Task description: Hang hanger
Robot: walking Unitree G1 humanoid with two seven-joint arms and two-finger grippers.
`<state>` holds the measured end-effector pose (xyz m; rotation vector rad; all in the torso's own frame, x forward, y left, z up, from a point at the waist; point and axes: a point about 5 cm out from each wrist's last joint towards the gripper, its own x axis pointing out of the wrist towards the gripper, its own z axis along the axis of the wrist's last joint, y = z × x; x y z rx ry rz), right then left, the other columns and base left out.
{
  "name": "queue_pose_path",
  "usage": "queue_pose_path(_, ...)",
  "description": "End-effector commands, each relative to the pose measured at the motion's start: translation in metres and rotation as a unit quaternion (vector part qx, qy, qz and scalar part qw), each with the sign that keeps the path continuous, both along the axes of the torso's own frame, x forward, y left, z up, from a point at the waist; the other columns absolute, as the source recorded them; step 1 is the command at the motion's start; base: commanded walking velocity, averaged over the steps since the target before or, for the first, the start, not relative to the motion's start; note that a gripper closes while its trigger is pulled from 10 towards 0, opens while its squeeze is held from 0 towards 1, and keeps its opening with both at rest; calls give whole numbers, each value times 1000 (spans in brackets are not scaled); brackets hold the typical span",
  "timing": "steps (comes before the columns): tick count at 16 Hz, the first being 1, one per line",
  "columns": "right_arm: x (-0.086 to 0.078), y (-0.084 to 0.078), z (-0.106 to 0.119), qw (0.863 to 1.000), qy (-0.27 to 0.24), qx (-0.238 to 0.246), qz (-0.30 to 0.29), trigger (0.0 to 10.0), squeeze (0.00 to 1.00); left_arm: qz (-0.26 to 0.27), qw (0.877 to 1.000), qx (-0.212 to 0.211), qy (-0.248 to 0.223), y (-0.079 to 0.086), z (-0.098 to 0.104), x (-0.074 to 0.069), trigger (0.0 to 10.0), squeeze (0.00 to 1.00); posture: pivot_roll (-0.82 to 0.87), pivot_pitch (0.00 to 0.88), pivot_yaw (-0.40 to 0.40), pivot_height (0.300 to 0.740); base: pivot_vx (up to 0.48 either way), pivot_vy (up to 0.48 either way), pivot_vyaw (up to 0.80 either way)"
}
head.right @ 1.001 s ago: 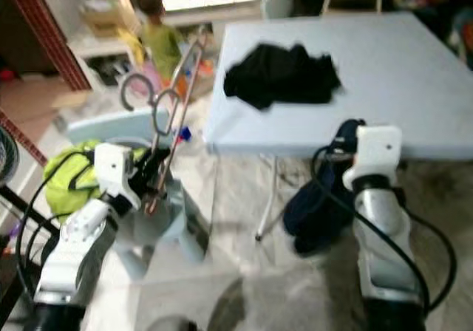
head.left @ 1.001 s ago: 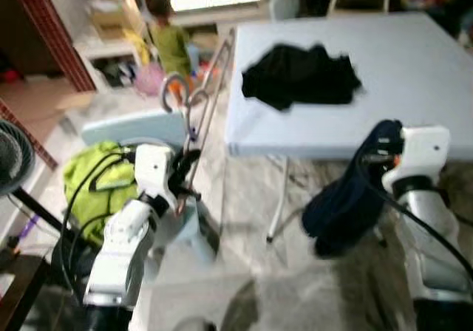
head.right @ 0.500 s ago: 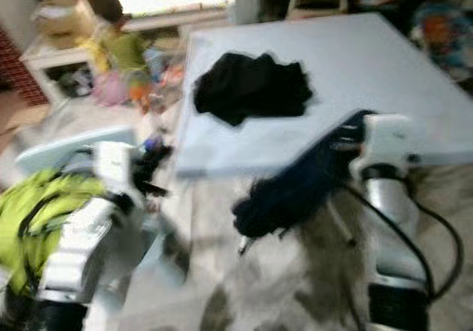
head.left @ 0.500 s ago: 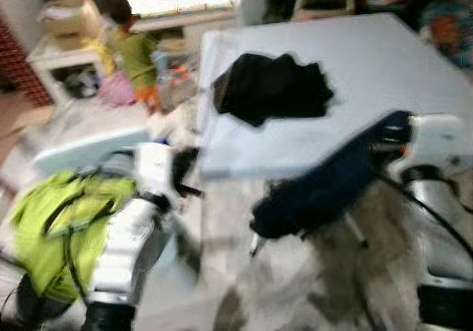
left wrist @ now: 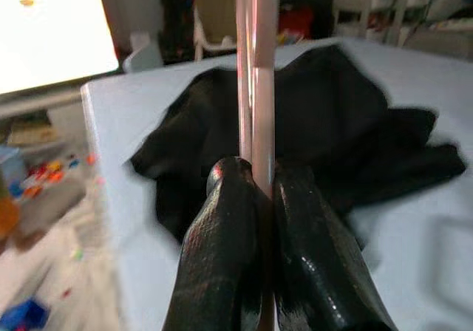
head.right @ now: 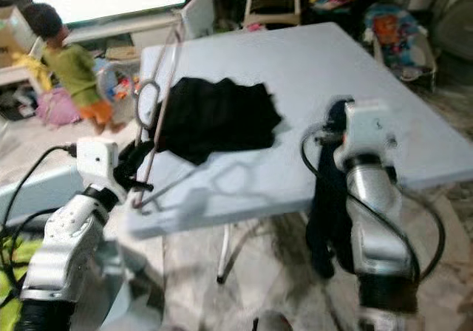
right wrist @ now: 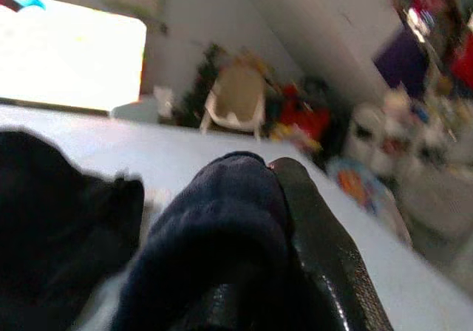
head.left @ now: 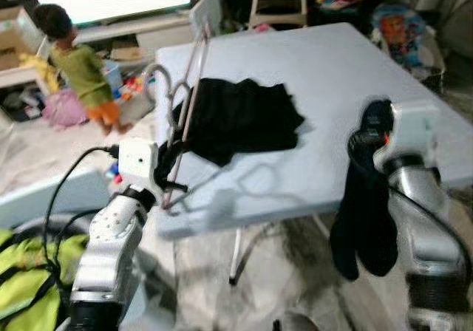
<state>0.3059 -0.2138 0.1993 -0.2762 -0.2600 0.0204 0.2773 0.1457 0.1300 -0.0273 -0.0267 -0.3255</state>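
Left end effector (left wrist: 255, 198) clamped on thin pink rods of hanger (head.left: 182, 117), near lower corner. Hanger stands up tilted over near edge of tabletop (head.left: 347, 80), hook on top (two hooks visible, maybe two hangers). Judgement: light, stiff, smooth metal, can swivel in grip; hold near corner resists twisting.

Right end effector (right wrist: 277, 198) clamped on dark navy garment (head.left: 362, 213); soft, limp, hangs below tabletop edge. Black cloth (head.left: 236, 117) lies on tabletop just behind hanger.
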Motion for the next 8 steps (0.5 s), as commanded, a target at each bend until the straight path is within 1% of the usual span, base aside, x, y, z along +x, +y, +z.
queue_pose_path(1, 9, 10, 17, 999, -27, -2, 33, 10000, 0, 2, 1000, 9, -2, -1, 2, 0, 10000, 0, 2, 0, 49, 740, 0, 0, 0)
queue_pose_path(2, 18, 13, 26, 998, -38, -8, 47, 10000, 0, 7, 1000, 13, -3, -1, 2, 1, 10000, 0, 2, 0, 49, 740, 0, 0, 0)
queue_pose_path(3, 34, 16, 41, 997, -49, -8, 60, 10000, 0, 11, 1000, 15, -4, -1, 2, 2, 10000, 0, 5, 0, 48, 740, 0, 0, 0)
queue_pose_path(4, 41, 18, 48, 996, -54, -8, 66, 10000, 0, 12, 1000, 16, -4, -1, 2, 2, 10000, 0, 5, 0, 48, 740, 0, 0, 0)
queue_pose_path(5, 51, 20, 59, 995, -60, -10, 77, 10000, 0, 13, 1000, 18, -4, -1, 2, 2, 10000, 0, 10, 0, 43, 740, 0, 0, 0)
queue_pose_path(6, 73, 28, 93, 991, -86, -28, 98, 10000, 0, 14, 1000, 18, -4, -2, 1, 3, 10000, 0, 14, 0, 37, 740, 0, 0, 0)
queue_pose_path(7, 81, 31, 109, 990, -97, -30, 102, 10000, 0, 15, 1000, 17, -4, -2, 1, 3, 10000, 0, 17, 0, 32, 740, 0, 0, 0)
queue_pose_path(8, 92, 37, 144, 987, -121, -30, 102, 10000, 0, 16, 1000, 17, -5, -4, 1, 3, 10000, 0, 23, 0, 23, 740, 0, 0, 0)
